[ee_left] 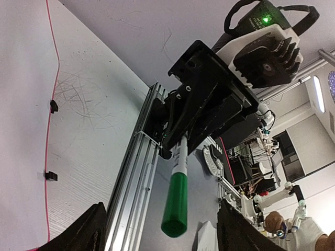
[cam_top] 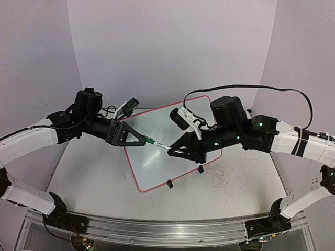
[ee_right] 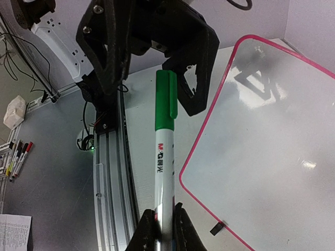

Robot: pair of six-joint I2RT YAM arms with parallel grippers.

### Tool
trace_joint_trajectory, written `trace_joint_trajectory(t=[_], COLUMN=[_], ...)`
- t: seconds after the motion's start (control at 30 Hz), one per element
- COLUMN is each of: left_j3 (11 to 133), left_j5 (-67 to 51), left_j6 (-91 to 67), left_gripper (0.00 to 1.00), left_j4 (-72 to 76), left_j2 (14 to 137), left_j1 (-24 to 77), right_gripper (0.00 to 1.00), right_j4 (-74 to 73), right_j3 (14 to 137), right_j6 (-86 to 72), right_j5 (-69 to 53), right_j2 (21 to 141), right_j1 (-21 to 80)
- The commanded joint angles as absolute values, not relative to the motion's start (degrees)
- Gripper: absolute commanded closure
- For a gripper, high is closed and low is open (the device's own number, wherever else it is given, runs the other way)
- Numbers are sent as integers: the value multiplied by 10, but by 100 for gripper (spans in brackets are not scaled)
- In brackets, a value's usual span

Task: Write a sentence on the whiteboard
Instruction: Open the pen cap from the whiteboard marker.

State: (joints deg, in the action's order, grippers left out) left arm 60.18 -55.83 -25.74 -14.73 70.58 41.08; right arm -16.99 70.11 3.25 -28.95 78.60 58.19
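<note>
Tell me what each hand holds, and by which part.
The right hand grips the marker by its white barrel. The left hand is open around the cap, holding nothing.

Red "M&G" logo, then dark Chinese characters, on white barrel of marker (ee_right: 163, 157).
</note>
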Motion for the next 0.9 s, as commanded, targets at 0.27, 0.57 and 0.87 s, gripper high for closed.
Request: trace_joint_trajectory(t=[0.27,0.57,0.87], left_j3=[648,648,651], left_j5=[-584,-585,-559], left_j6=[-256,-251,-237], left_gripper=[58,79,100], left_j4=[-111,-111,-118], left_j2=[749,744,724], left_j1=[439,439,438], right_gripper=[100,100,100], right_j4=[-180,-192,-199], right_j3=[732,731,707], right_j6=[49,59,68], right_j5=[-308,-303,-280], right_j2=[797,800,778], right_j1=[582,582,582])
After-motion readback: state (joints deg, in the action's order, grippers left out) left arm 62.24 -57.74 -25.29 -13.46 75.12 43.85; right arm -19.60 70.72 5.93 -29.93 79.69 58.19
